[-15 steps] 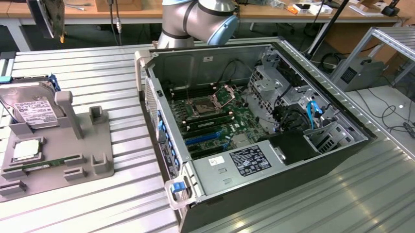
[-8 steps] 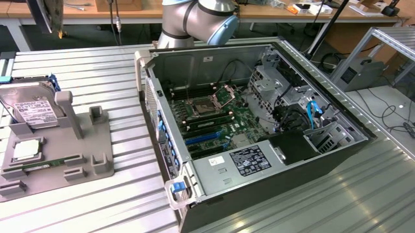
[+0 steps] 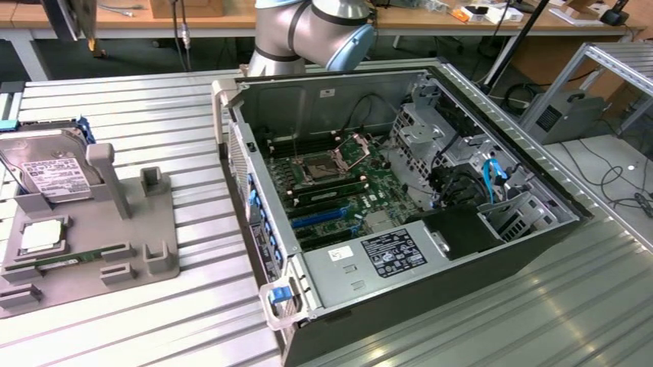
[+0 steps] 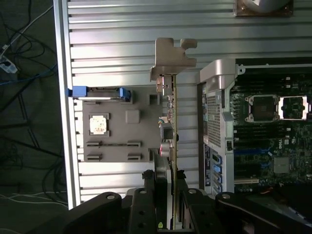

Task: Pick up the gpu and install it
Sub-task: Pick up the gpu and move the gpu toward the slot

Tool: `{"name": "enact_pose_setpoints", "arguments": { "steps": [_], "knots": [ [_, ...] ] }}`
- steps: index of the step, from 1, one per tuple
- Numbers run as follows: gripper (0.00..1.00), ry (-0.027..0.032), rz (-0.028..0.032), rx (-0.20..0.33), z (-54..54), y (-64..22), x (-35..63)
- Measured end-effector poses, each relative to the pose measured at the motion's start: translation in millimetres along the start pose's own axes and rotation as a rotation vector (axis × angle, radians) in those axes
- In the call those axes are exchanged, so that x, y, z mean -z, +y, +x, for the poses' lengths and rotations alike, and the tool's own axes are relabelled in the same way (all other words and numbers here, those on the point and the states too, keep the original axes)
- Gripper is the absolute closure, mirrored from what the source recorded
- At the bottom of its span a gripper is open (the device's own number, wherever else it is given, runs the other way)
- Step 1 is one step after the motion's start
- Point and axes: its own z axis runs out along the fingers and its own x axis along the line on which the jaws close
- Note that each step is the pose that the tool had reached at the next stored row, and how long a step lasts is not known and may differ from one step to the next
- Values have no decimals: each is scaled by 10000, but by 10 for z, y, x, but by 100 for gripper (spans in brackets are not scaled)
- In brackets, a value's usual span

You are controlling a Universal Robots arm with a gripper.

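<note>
Fingers (image 4: 161, 176) clenched on the gpu (image 4: 171, 122), one on each face of the card, gripper (image 4: 170, 181) grasping it at the end away from the bracket. Gpu seen edge-on in wrist view, thin dark board with small components along one face, silvery bracket (image 4: 173, 56) at the far end from the jaws. Held up off the ribbed metal table (image 4: 122, 29), lined up over the strip between the grey fixture tray (image 4: 141, 146) and the open computer case (image 4: 214, 78), touching neither as far as visible. Not in the case.

On the tray: hard drive (image 3: 46, 164) with white label standing at the tray's far end, blue tabs at its ends; square cpu chip (image 3: 41, 235) lying flat near the middle; narrow green memory stick (image 3: 56, 264) in a slot beside it.

Case lying on its side on the table, panel off, at the exterior view's right of the tray and well apart from it. Motherboard (image 3: 347, 191) exposed with bare cpu socket, power supply (image 3: 383, 256) with black label at the near end, blue cables toward the drive bays. Arm (image 3: 306, 30) base behind the case, grey with light blue joint cap.
</note>
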Motion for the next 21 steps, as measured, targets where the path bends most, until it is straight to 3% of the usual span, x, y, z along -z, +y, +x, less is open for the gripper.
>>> {"name": "enact_pose_setpoints", "arguments": {
  "steps": [9, 12, 16, 21],
  "knots": [
    [73, 1, -5, 0, -3, 0, 59],
    [73, 47, -4, 0, -32, 1, 46],
    [73, 159, 0, 0, -96, 1, -26],
    [73, 237, 4, -1, -159, 0, -88]
  ]
}}
